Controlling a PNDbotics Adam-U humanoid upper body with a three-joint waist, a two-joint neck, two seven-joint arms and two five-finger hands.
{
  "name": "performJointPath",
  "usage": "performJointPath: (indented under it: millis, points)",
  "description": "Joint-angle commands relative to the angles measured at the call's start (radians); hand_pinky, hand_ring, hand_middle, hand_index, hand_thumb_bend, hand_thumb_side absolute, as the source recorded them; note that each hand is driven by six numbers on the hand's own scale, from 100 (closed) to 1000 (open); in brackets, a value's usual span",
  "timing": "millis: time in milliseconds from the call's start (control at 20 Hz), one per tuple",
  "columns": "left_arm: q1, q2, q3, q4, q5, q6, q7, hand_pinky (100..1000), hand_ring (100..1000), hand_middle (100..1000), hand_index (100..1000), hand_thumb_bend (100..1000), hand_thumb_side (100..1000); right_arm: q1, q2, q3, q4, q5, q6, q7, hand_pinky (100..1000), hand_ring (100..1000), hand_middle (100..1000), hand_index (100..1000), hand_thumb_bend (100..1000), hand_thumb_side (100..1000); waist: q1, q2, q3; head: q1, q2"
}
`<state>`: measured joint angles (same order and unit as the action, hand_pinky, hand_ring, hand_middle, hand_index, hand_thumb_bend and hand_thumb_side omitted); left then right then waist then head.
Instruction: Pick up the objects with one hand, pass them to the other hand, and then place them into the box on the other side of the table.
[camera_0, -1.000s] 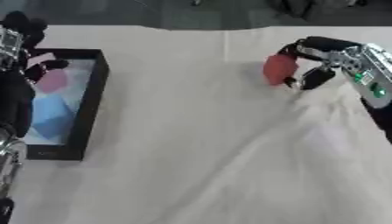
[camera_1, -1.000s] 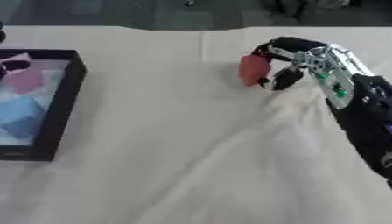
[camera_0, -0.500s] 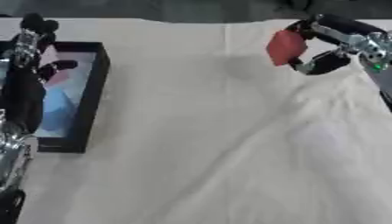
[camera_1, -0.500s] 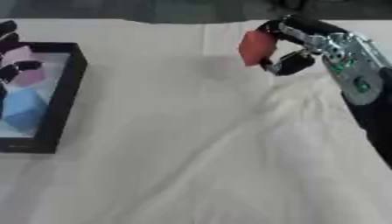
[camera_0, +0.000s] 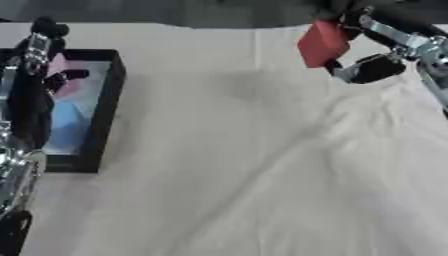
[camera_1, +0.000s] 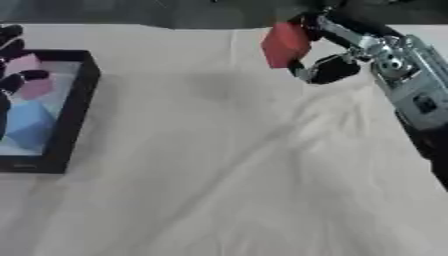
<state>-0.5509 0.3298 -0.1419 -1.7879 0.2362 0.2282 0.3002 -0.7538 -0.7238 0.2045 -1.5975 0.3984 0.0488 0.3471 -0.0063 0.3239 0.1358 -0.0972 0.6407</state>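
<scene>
A red block (camera_0: 321, 43) hangs in the air at the top right, pinched between the fingers and thumb of my right hand (camera_1: 337, 55). Below it a faint shadow lies on the cloth. My left hand (camera_0: 35, 75) stands at the far left over the black box (camera_0: 103, 110), fingers bent and pointing right. Inside the box lie a pink shape (camera_1: 33, 80) and a blue shape (camera_1: 26, 125). The left hand hides part of the box in the left eye view.
A cream cloth (camera_0: 227, 190) with long creases covers the table. The table's far edge runs along the top, with dark floor behind it.
My right hand has lifted the red block off the cloth and carried it up. The left hand has sunk a little beside the box. The camera has also shifted.
</scene>
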Motion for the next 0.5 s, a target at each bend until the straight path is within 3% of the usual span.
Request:
performJointPath:
  millis: [50, 300, 350, 500]
  points:
    - [-0.012, 0.029, 0.011, -0.018, -0.016, -0.003, -0.005, 689, 1000, 912, 809, 221, 736, 0.009, 0.006, -0.016, -0.079, -0.022, 0.034, -0.047, 757, 647, 445, 587, 100, 100, 0.017, -0.048, -0.004, 0.008, 0.007]
    - [-0.030, 0.044, 0.006, -0.021, -0.034, 0.001, -0.019, 692, 1000, 913, 807, 216, 721, 0.059, 0.047, 0.002, -0.158, -0.041, 0.057, -0.097, 753, 636, 436, 582, 100, 100, 0.023, -0.057, -0.013, 0.011, 0.013]
    - [-0.036, 0.048, 0.004, -0.022, -0.039, 0.001, -0.023, 693, 1000, 913, 806, 254, 719, 0.068, 0.057, 0.006, -0.172, -0.039, 0.060, -0.109, 752, 633, 433, 580, 100, 100, 0.024, -0.059, -0.015, 0.011, 0.013]
    - [-0.055, 0.060, -0.003, -0.023, -0.057, 0.005, -0.040, 696, 1000, 912, 806, 210, 708, 0.087, 0.091, 0.020, -0.206, -0.024, 0.075, -0.159, 747, 625, 429, 577, 100, 100, 0.026, -0.065, -0.021, 0.009, 0.016]
